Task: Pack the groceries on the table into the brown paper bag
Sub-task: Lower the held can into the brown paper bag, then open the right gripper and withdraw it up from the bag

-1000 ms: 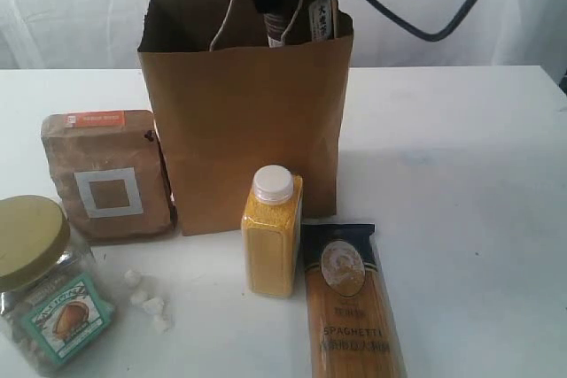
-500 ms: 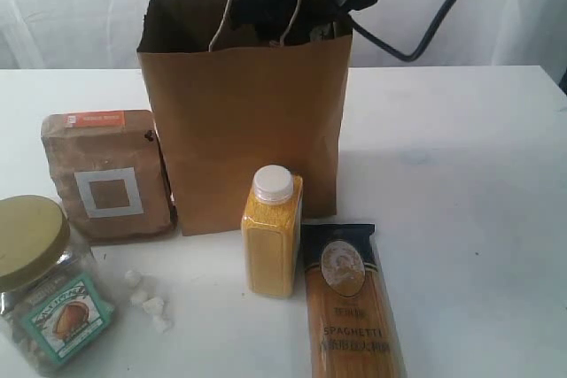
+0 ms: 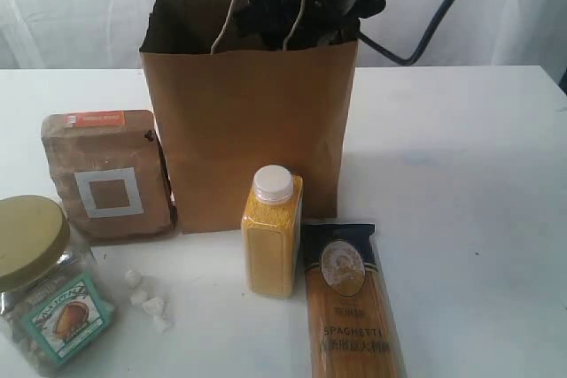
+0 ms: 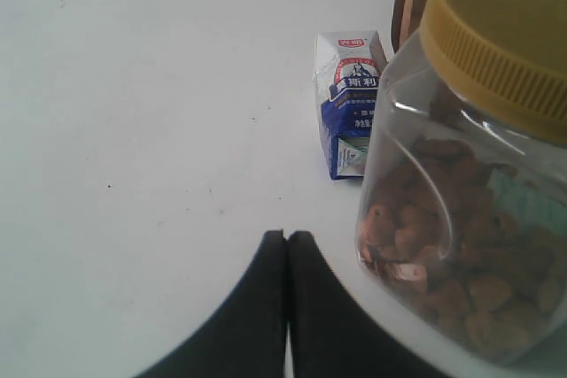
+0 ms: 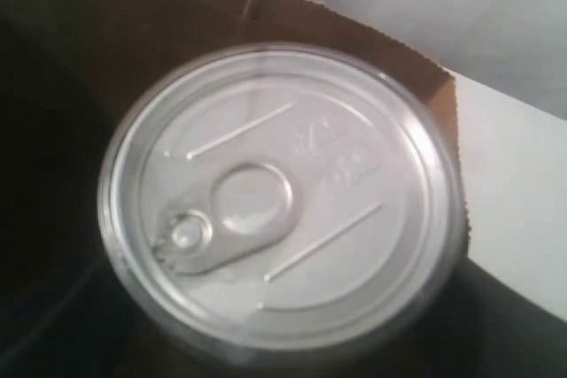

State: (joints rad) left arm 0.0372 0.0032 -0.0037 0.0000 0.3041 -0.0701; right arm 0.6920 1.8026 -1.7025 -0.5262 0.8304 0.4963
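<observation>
The brown paper bag point(image 3: 248, 121) stands open at the back middle of the table point(image 3: 461, 183). My right gripper point(image 3: 297, 11) reaches down into its mouth, shut on the pull-tab can point(image 5: 279, 201), whose silver lid fills the right wrist view with the bag's rim point(image 5: 354, 37) behind it. In front of the bag stand the yellow white-capped bottle point(image 3: 272, 232) and the spaghetti packet point(image 3: 350, 303). The brown pouch point(image 3: 108, 174) leans at the left, with the gold-lidded jar point(image 3: 40, 281) near it. My left gripper point(image 4: 286, 241) is shut and empty, low beside the jar point(image 4: 469, 201); the blue-white carton point(image 4: 350, 99) stands beyond it.
A few small white crumbs point(image 3: 146, 298) lie between the jar and the bottle. The right arm's black cable point(image 3: 425, 37) loops behind the bag. Bare white tabletop stretches to the right of the bag and the spaghetti.
My right gripper has sunk lower into the bag's mouth with the can, which no longer shows above the rim in the exterior view. The bag shifted slightly. The left gripper is still.
</observation>
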